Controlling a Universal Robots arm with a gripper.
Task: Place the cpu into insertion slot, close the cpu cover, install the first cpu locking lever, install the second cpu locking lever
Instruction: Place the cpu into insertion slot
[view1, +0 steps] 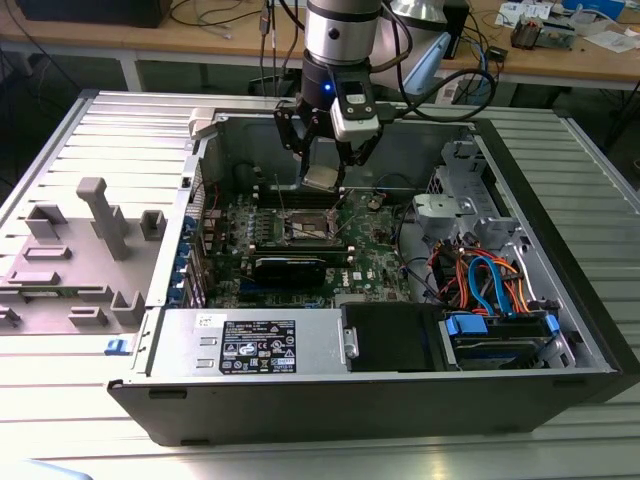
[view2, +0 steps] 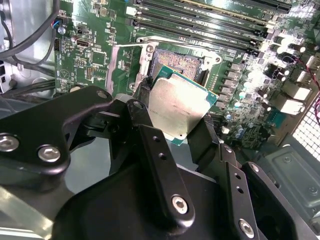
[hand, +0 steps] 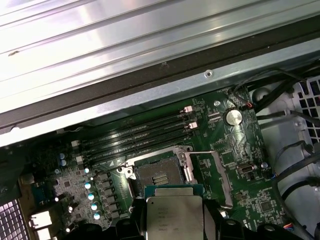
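1. Gripping the cpu (view1: 321, 180) by two opposite edges, the gripper (view1: 325, 174) has its jaws closed on the chip; in the second wrist view a black finger (view2: 143, 97) presses one edge.
2. The chip is not quite square, so two sides are longer. Its silvery-tan metal top (view2: 177, 107) faces up toward the wrist cameras, and its green edge shows around the plate in both wrist views.
3. It hangs in the air above the insertion slot (view1: 308, 230), clear of the board and not seated.
4. The slot (hand: 159, 175) lies bare, with the cpu cover (hand: 222, 180) swung open just beside it.
5. Long black memory slots (hand: 140, 135) run near the socket on the green motherboard (view1: 375, 250).
6. The board sits inside an open computer case (view1: 300, 400) with orange and blue cables (view1: 485, 275) toward the exterior view's right.
7. The case rests on a ribbed metal table (view1: 60, 400); grey fixtures (view1: 100, 215) stand on the exterior view's left, and a wooden bench (view1: 200, 40) runs behind.
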